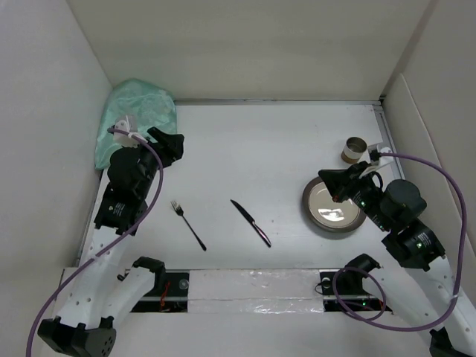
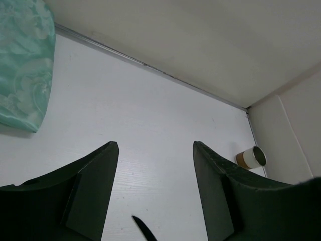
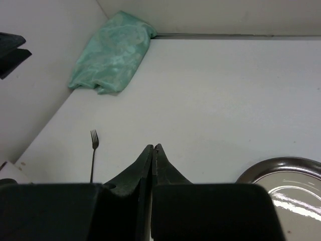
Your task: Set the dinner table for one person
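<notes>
The left gripper (image 2: 155,148) hangs with its jaws spread wide and nothing between them, near the crumpled green placemat (image 1: 137,119) in the far-left corner. The right gripper (image 3: 152,148) is pinched tight on nothing, at the far-left edge of the plate (image 1: 332,212). The white dinner table (image 1: 260,141) stretches under both arms, carrying the fork (image 1: 188,224), the knife (image 1: 251,222) and a small cup (image 1: 354,149).

The big flat white table (image 1: 260,149) has white walls (image 1: 44,111) at its edges. A crumpled green cloth (image 1: 137,119) lies in the far left corner. A metal fork (image 1: 188,224) and a dark knife (image 1: 251,222) lie apart near the front. A round grey plate (image 1: 335,217) sits on the right, a small brown-and-white cup (image 1: 354,149) behind it.
</notes>
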### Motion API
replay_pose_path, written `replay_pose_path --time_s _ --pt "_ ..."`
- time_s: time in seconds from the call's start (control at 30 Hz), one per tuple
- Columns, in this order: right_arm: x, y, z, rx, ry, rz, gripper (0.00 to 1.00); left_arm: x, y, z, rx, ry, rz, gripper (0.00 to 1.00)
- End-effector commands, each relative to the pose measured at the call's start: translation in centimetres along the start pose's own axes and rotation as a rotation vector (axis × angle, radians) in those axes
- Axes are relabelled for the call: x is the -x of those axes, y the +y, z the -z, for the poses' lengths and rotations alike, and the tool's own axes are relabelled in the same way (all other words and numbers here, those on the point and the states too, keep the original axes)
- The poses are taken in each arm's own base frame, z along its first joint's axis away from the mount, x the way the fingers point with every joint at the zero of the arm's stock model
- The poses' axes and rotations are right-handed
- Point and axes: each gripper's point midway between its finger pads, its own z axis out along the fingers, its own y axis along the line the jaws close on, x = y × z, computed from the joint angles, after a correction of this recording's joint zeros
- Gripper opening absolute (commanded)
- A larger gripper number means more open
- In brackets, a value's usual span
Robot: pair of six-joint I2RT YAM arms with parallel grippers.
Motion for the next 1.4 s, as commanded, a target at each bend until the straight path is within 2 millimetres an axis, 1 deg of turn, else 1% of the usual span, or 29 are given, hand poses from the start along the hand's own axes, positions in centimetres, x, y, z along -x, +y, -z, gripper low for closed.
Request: replay_pose_path --time_s 0.0,0.2,0.27,0.33,0.37,0.4,0.47,0.5,0.53,0.57,0.6,0.63,0.67,0.7,0.73,0.77,0.8,0.83,0.87,0.93,0.97,1.0,1.03,1.07,1.2,1.23,1.27,1.33,1.37 --pt "1.5 0.8 0.1 0.028 -0.050 0.000 0.02 1.3 -1.3 -0.3 -0.053 -0.056 0.023 0.59" --pt "1.4 1.0 -0.7 0.035 -0.030 -0.003 0.08 0.9 -0.4 -1.4 -0.001 -0.052 0.037 0.57" --pt "1.2 1.0 -0.8 0.036 -0.019 -0.003 0.05 1.0 -0.2 -2.1 0.013 -0.069 0.055 0.55" --pt "0.5 1.0 -1.3 0.043 -0.012 -0.015 0.00 1.4 0.0 -2.6 0.025 -0.091 0.065 0.50" --pt "0.4 1.1 -1.5 0.050 -0.013 -0.020 0.00 1.0 0.3 -3.3 0.037 -0.087 0.070 0.41" --pt "0.0 1.2 -1.5 0.058 0.004 -0.022 0.00 1.2 0.4 -3.6 0.042 -0.106 0.084 0.19" --pt "-0.4 1.2 -1.8 0.057 0.023 -0.026 0.00 1.0 1.7 -5.0 0.078 -0.108 0.112 0.04" --pt "-0.6 1.2 -1.9 0.061 0.026 -0.027 0.00 1.3 2.0 -5.6 0.088 -0.112 0.125 0.00" --pt "-1.4 0.9 -2.1 0.061 0.036 -0.031 0.00 1.4 2.4 -6.2 0.103 -0.119 0.134 0.00" --pt "-1.3 1.0 -2.4 0.066 0.022 -0.036 0.00 0.3 3.6 -7.6 0.149 -0.097 0.123 0.00" --pt "-1.6 0.9 -2.5 0.064 0.031 -0.038 0.00 0.7 4.4 -8.3 0.197 -0.120 0.126 0.00" --pt "-1.9 0.9 -2.6 0.063 0.042 -0.042 0.00 0.5 5.4 -9.1 0.232 -0.110 0.129 0.04" --pt "-2.1 0.9 -2.7 0.060 0.063 -0.043 0.00 -1.1 7.4 -10.8 0.290 -0.066 0.128 0.11" --pt "-2.2 0.8 -2.7 0.059 0.069 -0.037 0.00 -0.5 8.9 -11.6 0.335 -0.080 0.167 0.20" --pt "-2.6 0.8 -2.8 0.060 0.078 -0.036 0.00 -1.0 10.5 -12.3 0.372 -0.064 0.186 0.23" --pt "-3.0 0.7 -3.0 0.062 0.080 -0.041 0.00 -2.6 12.9 -13.6 0.425 -0.026 0.198 0.27" --pt "-3.1 0.7 -3.1 0.066 0.080 -0.044 0.01 -2.3 14.8 -14.0 0.457 -0.027 0.236 0.32" --pt "-3.4 0.6 -3.1 0.063 0.087 -0.043 0.11 -2.7 16.5 -14.2 0.497 -0.017 0.252 0.33" --pt "-3.9 0.4 -3.0 0.058 0.104 -0.038 0.17 -3.6 18.5 -14.6 0.546 -0.004 0.256 0.33" --pt "-4.7 0.4 -2.8 0.058 0.124 -0.039 0.32 -3.2 21.9 -14.2 0.637 -0.018 0.266 0.42" --pt "-4.7 0.4 -2.9 0.064 0.114 -0.044 0.35 -3.5 23.5 -14.1 0.675 -0.013 0.277 0.42" --pt "-5.3 0.3 -2.8 0.070 0.118 -0.046 0.38 -3.6 24.7 -13.7 0.703 -0.016 0.289 0.52" --pt "-5.4 0.4 -2.8 0.079 0.120 -0.048 0.42 -3.2 26.4 -13.1 0.729 -0.035 0.317 0.52" --pt "-5.6 0.6 -2.8 0.087 0.125 -0.051 0.44 -3.8 27.3 -12.7 0.738 -0.027 0.328 0.55" --pt "-6.8 0.7 -3.1 0.113 0.146 -0.055 0.52 -3.4 28.9 -12.5 0.770 -0.046 0.316 0.59" --pt "-7.2 0.6 -3.3 0.110 0.161 -0.055 0.53 -3.7 29.2 -12.7 0.775 -0.034 0.314 0.59" --pt "-7.5 0.5 -3.3 0.109 0.181 -0.047 0.54 -4.7 29.8 -13.0 0.789 -0.007 0.319 0.59" --pt "-7.9 0.6 -3.5 0.113 0.197 -0.047 0.55 -5.2 29.8 -13.9 0.772 0.024 0.326 0.60" --pt "-8.1 0.5 -3.7 0.115 0.199 -0.049 0.55 -6.2 30.3 -14.4 0.773 0.051 0.326 0.60"
